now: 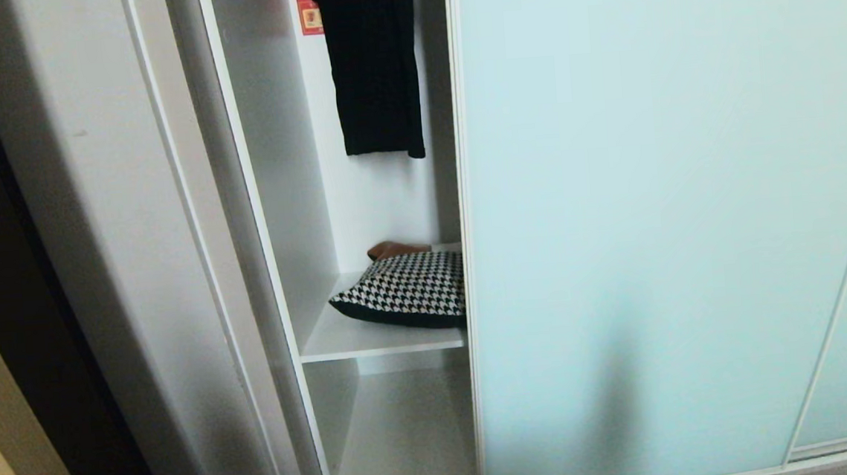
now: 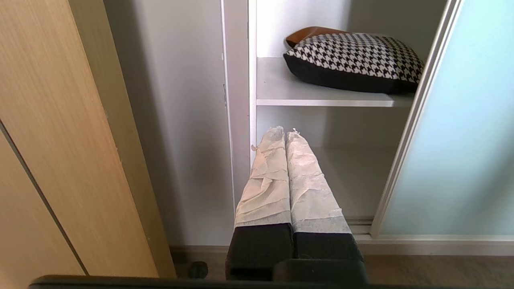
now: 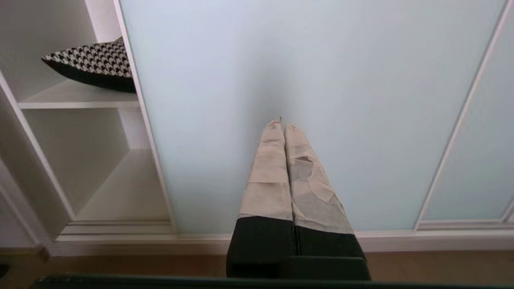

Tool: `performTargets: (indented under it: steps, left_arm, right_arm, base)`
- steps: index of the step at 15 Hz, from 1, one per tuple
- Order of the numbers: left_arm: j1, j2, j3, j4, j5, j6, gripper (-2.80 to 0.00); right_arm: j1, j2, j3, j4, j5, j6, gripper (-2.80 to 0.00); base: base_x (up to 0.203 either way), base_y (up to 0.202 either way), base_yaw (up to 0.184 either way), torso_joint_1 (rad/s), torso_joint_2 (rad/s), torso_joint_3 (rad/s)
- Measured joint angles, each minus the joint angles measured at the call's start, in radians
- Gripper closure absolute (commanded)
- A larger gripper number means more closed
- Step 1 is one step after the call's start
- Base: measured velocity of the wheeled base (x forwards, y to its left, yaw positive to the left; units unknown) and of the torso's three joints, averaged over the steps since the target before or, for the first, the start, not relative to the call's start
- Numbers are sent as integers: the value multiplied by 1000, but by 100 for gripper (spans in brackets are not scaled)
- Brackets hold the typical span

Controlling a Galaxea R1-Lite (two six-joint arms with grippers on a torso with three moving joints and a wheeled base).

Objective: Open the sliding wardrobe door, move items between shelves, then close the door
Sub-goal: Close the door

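Frosted aqua sliding wardrobe door [image 1: 675,212] is part-open. Houndstooth cushion [image 1: 412,290] lies on upper shelf [image 1: 371,339], beside the door's edge, half hidden by it. Left gripper [image 2: 286,131] & right gripper [image 3: 280,124] both pinched closed, holding nothing, prob. parked, short of the door.

Houndstooth cushion [image 1: 408,289] lies flat on upper shelf [image 1: 356,339]; aqua door [image 1: 660,213] (partly open).

The upper white shelf [image 1: 371,339] carries the houndstooth cushion [image 1: 408,289], lying flat with a tan-orange piece behind it, while the lower shelf [image 1: 400,433] sits beneath.
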Motion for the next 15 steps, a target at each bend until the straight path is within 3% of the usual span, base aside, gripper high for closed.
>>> performTargets:
  steps: [4,8,15]
  left_arm:
    - [0,0,0,0,0,0,0]
    - [0,0,0,0,0,0,0]
    - [0,0,0,0,0,0,0]
  right_arm:
    - [0,-14,0,24,41,-131,0]
    - [0,-15,0,23,9,-24,0]
    - [0,-15,0,22,7,-12,0]
  base:
    - [0,0,0,0,0,0]
    - [0,0,0,0,0,0]
    - [0,0,0,0,0,0]
